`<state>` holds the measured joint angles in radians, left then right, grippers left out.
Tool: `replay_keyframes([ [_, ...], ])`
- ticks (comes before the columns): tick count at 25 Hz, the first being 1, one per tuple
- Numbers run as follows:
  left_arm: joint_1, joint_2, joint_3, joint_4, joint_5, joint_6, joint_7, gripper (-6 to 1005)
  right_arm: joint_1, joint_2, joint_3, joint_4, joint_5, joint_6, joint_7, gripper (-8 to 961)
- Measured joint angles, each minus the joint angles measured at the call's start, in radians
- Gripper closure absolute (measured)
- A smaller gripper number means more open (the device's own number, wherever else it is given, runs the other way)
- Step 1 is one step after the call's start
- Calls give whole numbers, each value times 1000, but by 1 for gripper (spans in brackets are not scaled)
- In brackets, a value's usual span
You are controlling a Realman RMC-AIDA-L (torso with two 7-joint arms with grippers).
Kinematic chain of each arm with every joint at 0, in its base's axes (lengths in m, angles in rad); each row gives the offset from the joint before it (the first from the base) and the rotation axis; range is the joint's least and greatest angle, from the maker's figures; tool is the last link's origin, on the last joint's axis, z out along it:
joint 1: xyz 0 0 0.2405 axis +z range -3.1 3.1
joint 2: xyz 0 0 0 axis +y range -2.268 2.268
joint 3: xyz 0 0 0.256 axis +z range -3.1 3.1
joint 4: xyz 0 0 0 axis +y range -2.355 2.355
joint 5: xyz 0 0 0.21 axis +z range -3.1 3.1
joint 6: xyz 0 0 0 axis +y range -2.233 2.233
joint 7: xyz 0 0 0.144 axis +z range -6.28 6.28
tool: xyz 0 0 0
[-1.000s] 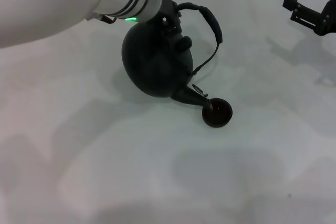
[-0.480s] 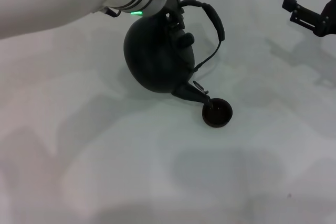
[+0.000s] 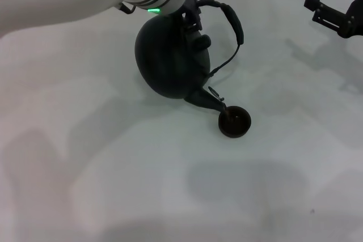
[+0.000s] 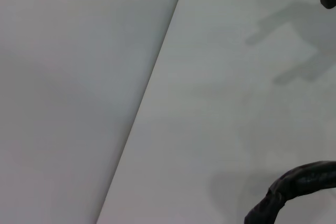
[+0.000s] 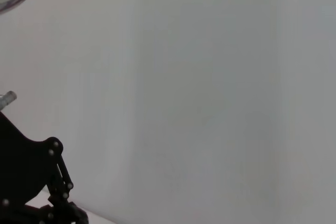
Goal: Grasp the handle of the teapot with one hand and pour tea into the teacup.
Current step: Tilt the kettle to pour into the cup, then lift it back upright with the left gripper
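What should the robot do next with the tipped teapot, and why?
Probably hold the tilt steady a moment. The teapot is tipped, its spout tip right over the near rim of the teacup, and the left arm carries it by the handle. The right pincer sits far off, idle.

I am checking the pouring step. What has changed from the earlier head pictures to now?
The left arm has moved only a little, carrying the teapot slightly away from the robot, tilted as before. Its spout still hangs over the teacup. The left gripper holds the handle, its fingers hidden. The teacup and the parked right gripper stayed in place.
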<state>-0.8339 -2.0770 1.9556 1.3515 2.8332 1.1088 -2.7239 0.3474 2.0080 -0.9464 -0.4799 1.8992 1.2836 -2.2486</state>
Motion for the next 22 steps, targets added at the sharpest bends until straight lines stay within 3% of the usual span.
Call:
replay_keyframes([
  [22,-58,-3,13,-46,0,2,-3,899,4,2,0,13,12,-6,-9,93],
])
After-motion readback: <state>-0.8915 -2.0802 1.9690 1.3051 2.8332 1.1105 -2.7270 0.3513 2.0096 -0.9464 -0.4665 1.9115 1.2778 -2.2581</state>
